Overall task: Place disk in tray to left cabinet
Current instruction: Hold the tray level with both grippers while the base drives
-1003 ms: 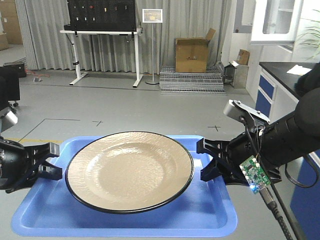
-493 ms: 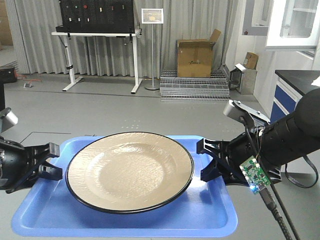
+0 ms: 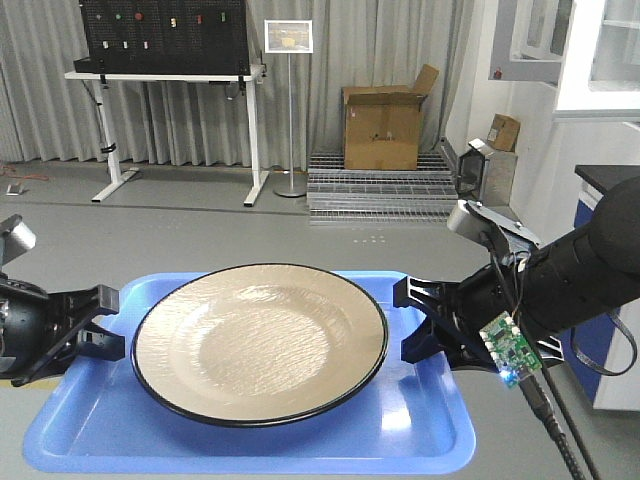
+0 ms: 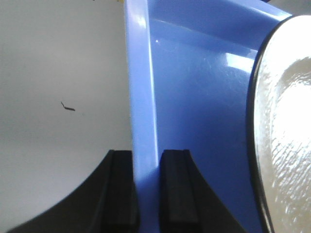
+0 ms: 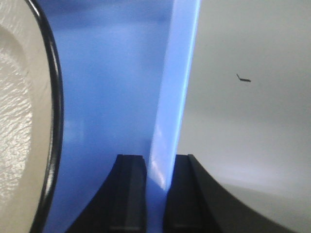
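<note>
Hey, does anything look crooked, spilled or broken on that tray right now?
Nothing stands out. The disk sits whole and centred in the tray, nothing spilled, and the left gripper and right gripper each clamp a side rim.

So the left gripper (image 4: 147,162) sits at the bottom middle of the frame, its two black fingers (image 4: 122,189) pinching the blue tray (image 4: 199,97) by its raised rim, one finger each side. The tan disk (image 4: 286,141) with its black edge fills the right side. Grey floor (image 4: 53,53) is on the left, with a tiny dark mark (image 4: 68,107).
</note>
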Controlling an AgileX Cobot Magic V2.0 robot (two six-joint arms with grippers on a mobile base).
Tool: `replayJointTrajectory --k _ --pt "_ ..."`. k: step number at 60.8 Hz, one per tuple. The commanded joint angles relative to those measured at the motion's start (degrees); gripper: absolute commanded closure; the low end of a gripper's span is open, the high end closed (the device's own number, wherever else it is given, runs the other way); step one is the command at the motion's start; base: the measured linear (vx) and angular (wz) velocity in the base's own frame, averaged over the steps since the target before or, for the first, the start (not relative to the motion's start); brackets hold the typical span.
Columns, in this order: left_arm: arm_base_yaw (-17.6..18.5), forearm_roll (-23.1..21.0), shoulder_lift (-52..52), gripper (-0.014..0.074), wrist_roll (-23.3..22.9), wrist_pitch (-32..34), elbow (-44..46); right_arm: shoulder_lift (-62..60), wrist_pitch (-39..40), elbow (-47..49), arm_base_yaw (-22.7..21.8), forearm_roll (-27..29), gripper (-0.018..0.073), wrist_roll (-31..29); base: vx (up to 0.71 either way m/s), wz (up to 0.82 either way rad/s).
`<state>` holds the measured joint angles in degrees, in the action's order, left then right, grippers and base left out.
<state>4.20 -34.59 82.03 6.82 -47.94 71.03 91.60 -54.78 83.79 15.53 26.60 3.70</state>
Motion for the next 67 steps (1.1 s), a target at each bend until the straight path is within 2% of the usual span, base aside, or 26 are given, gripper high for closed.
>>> replayJointTrajectory --k 1,67 --pt "1.3 -7.5 -2.5 0.0596 -0.4 1.4 2.2 -2.7 2.8 2.4 1.1 6.8 0.0564 -1.2 0.67 -0.04" --pt "1.3 -7.6 -2.5 0.0596 -0.4 0.4 2.2 -2.7 2.5 2.3 1.1 6.8 0.0564 -1.2 0.67 -0.04"
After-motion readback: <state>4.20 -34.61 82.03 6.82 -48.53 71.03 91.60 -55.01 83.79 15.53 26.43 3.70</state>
